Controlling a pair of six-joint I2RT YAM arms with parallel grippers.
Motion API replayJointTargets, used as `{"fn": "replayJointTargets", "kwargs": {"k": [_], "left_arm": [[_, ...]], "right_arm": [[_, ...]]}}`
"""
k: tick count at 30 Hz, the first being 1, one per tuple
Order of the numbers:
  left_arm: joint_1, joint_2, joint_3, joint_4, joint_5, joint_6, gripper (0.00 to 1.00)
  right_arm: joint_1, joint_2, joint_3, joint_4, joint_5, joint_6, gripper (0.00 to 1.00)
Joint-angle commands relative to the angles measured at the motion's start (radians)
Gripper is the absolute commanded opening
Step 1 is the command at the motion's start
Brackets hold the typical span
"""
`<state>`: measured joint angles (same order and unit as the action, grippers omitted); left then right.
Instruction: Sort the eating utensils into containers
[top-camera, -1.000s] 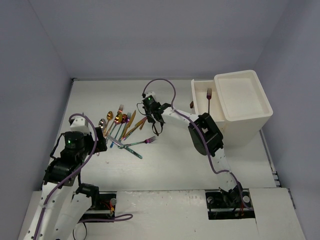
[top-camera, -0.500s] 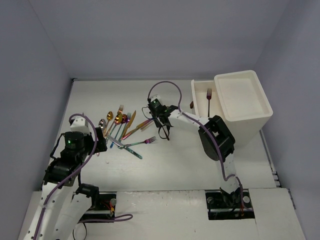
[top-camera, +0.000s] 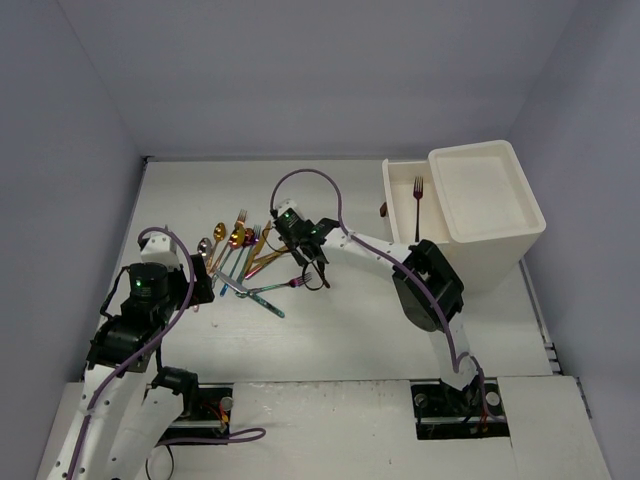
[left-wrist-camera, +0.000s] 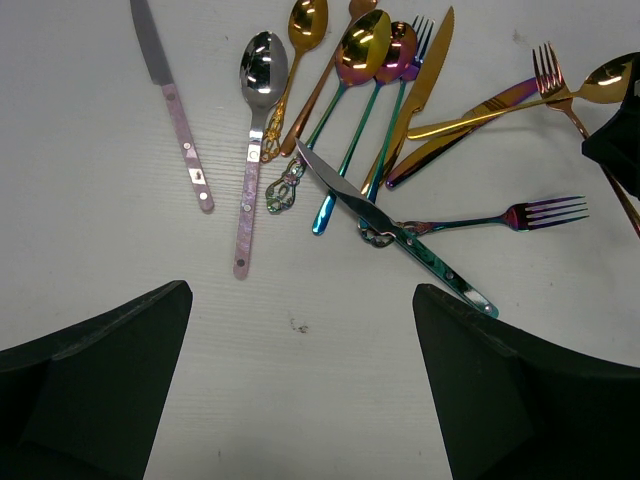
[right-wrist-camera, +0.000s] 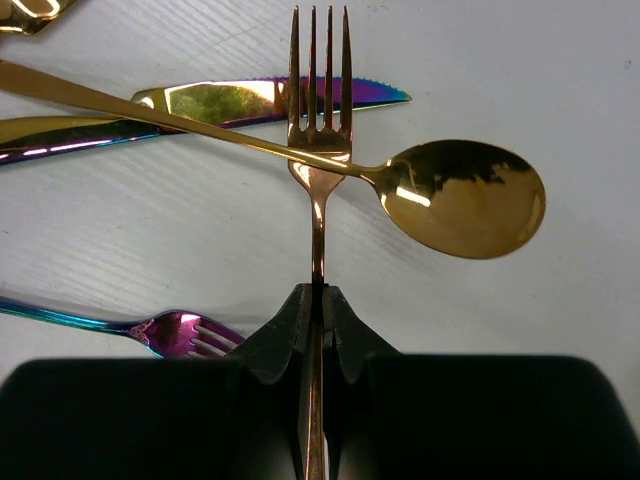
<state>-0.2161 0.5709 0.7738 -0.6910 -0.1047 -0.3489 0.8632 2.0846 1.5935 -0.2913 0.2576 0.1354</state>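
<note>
Top external view: two arms are reaching over a white bench (top-camera: 340, 330), and the eating utensils (top-camera: 245, 255) are lying in a loose heap left of centre, between the ends of the arms.
Right arm: the right gripper (right-wrist-camera: 315, 300) is pressing its fingers together on the handle of a rose-gold fork (right-wrist-camera: 318, 150), whose tines are pointing away from the wrist camera.
Held fork: it is sitting at the right edge of the heap, and a gold spoon (right-wrist-camera: 460, 195) is crossing its neck with its handle, just below the tines.
Around the held fork: a gold knife (right-wrist-camera: 200, 105) with an iridescent blade is lying across behind the tines, and the purple tines of an iridescent fork (right-wrist-camera: 185, 335) are showing beside the left finger.
Left arm: the left gripper (left-wrist-camera: 300, 300) is hovering over bare bench on the near side of the heap, its fingers (left-wrist-camera: 100, 380) standing wide apart and holding nothing.
Left wrist view: a pink-handled knife (left-wrist-camera: 175, 110) is lying apart at the left, a silver spoon (left-wrist-camera: 255, 130) is lying near it, and an iridescent knife (left-wrist-camera: 400, 225) is crossing the iridescent fork's handle.
Containers: a cream-white drawer (top-camera: 400, 225) is standing pulled out from the left side of the drawer unit (top-camera: 485, 195) at the far right of the bench, and a purple-pink fork (top-camera: 418, 200) is lying inside it.
</note>
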Motion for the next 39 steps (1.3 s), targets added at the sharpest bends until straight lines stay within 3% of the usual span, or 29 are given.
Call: {"fn": "replayJointTargets", "kwargs": {"k": [1,6,15,24,33,39], "left_arm": [[-0.001,0.002,0.031,0.054,-0.006,0.008,0.91],[-0.001,0.003,0.032,0.054,-0.007,0.008,0.91],[-0.002,-0.006,0.028,0.054,-0.009,0.007,0.91],[0.0,-0.006,0.028,0.053,-0.012,0.007,0.91],[-0.002,-0.005,0.028,0.054,-0.01,0.007,0.91],[-0.001,-0.003,0.028,0.054,-0.01,0.007,0.91]], "right_arm": [[-0.012,-0.05,0.024,-0.094,0.038,-0.047,0.0],[-0.011,-0.068,0.052,-0.155,-0.091,-0.056,0.0],[-0.024,-0.077,0.056,-0.206,0.27,0.053,0.0],[0.02,-0.063,0.173,-0.209,0.239,-0.013,0.0],[-0.035,-0.117,0.079,-0.213,0.368,0.108,0.0],[-0.036,-0.197,0.129,-0.211,0.341,0.053,0.0]]}}
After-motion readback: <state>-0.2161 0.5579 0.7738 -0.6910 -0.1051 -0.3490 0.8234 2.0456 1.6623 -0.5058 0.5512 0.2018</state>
